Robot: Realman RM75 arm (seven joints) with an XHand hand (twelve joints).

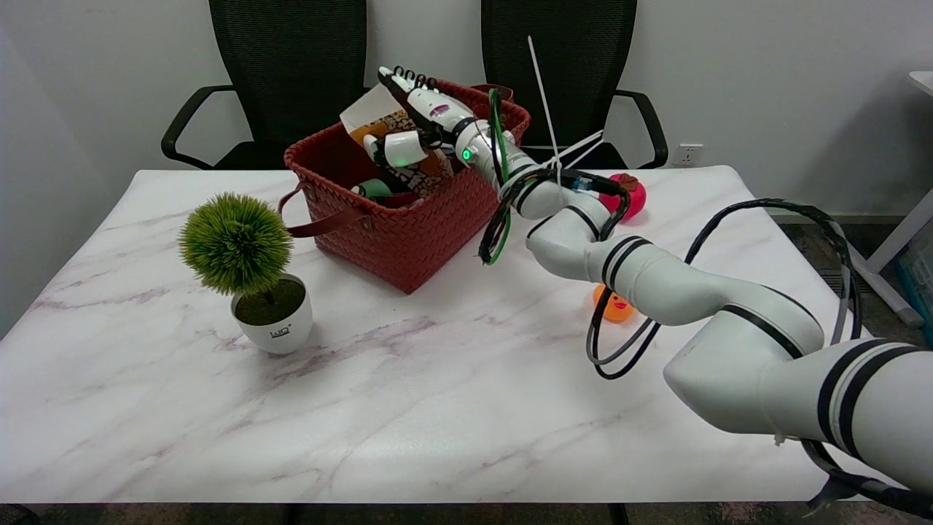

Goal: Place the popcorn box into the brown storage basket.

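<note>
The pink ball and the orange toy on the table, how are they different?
The pink ball is pink-red with something brown on top; the orange toy is orange with a small dark marking. The pink ball lies farther back, beyond the right arm; the orange toy lies nearer the camera, partly hidden under that arm. Both look small and rounded, rest on the marble table, and sit outside the basket.

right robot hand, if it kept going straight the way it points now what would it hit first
Probably nothing on the table: the right robot hand beside the popcorn box over the basket points up and away toward the black chair, though depth is unclear.
</note>
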